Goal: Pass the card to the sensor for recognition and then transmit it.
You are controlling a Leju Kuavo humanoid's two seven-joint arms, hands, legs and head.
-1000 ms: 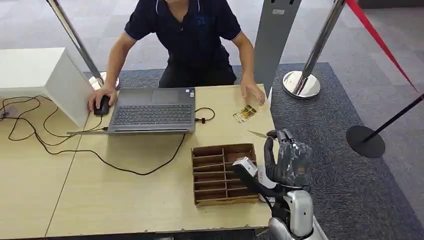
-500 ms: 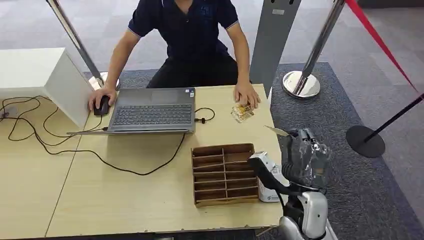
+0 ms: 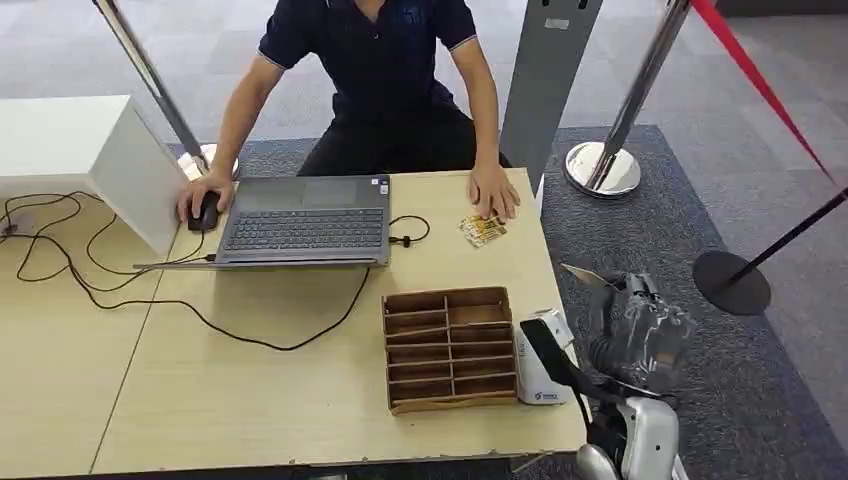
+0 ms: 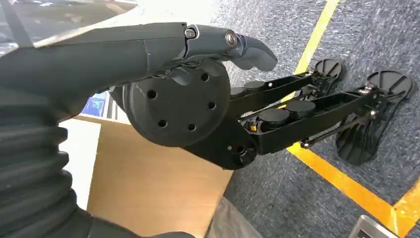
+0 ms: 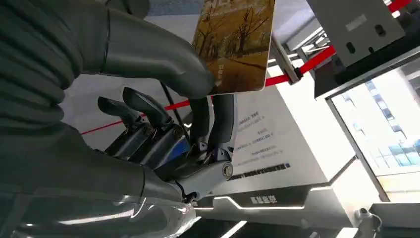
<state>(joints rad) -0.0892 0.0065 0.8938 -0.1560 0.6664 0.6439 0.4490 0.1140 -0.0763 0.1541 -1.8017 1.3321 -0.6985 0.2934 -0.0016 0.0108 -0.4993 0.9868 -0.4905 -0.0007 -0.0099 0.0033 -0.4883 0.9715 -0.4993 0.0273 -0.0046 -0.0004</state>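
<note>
Presently: right hand [image 3: 640,330] raised off the table's [image 3: 250,400] right edge, above the carpet; card [image 5: 235,44] pinched between thumb and fingers [image 5: 218,121]. White sensor [image 3: 540,360] just right of the wooden divider box [image 3: 447,347]. Left hand [image 4: 163,94]: open and empty; a person's hand [image 3: 493,190] rests beside loose cards [image 3: 482,230], far side.

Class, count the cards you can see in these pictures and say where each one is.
At least 3: one card pinched in the robot's right hand; at least two overlapping cards on the table by the person's hand. Others may be hidden.
</note>
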